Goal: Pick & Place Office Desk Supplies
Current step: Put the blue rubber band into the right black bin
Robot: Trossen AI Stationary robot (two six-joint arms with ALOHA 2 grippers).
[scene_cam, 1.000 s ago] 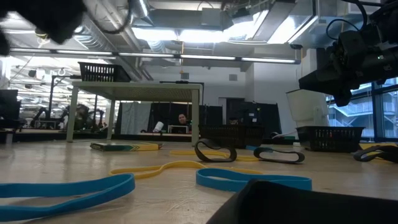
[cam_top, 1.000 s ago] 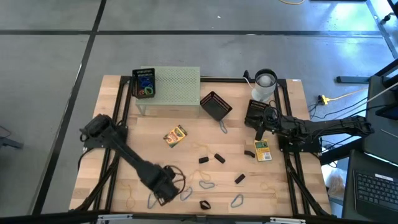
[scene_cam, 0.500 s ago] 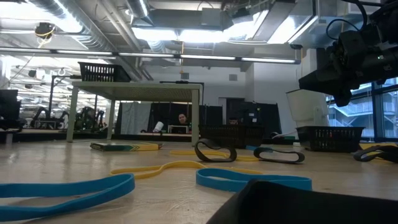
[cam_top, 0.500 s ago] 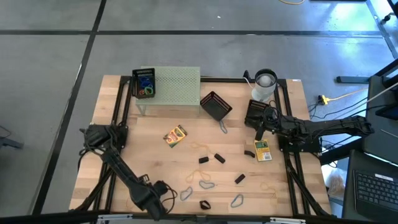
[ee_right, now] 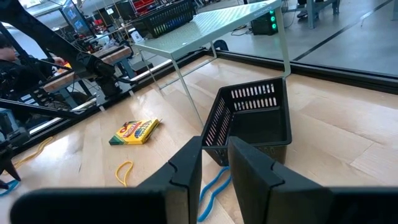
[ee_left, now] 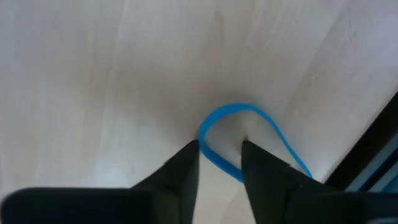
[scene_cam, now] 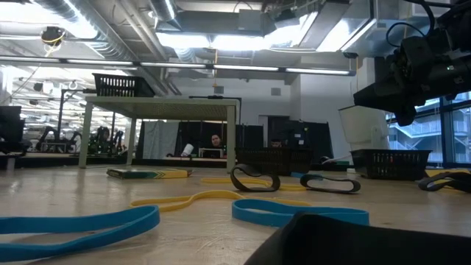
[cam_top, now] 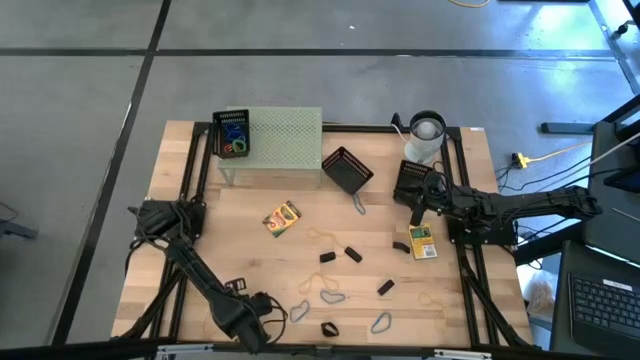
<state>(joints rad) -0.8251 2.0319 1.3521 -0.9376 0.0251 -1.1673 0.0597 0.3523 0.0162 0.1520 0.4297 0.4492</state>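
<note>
My left gripper [cam_top: 244, 320] points down at the table's near edge, left of centre. Its open fingers [ee_left: 220, 155] stand on either side of one strand of a blue loop [ee_left: 214, 121] lying flat on the wood. More loops [cam_top: 330, 297], black clips [cam_top: 353, 254], tan rubber bands [cam_top: 432, 300] and two crayon boxes [cam_top: 282, 218] [cam_top: 423, 243] lie scattered over the table. My right gripper [ee_right: 214, 155] waits level at the table's right side [cam_top: 410, 195], with a narrow gap and nothing between its fingers. My left gripper comes at the blue loop from above, pointing down, with one strand [ee_left: 208, 149] running through the gap between its fingers. The loop lies flat on the table. Whether either finger touches the strand I cannot tell.
A pale green perforated stand [cam_top: 285, 135] at the back carries a black basket [cam_top: 232, 132] holding loops. Two more black baskets [cam_top: 347, 170] [cam_top: 410, 180] and a white cup [cam_top: 425, 135] stand at the back right. Bare wood lies along the left side.
My left gripper has gone toward the table's near-left corner and down to the tabletop, then kept almost still there. My right arm has not moved, and none of the loose things has shifted.
</note>
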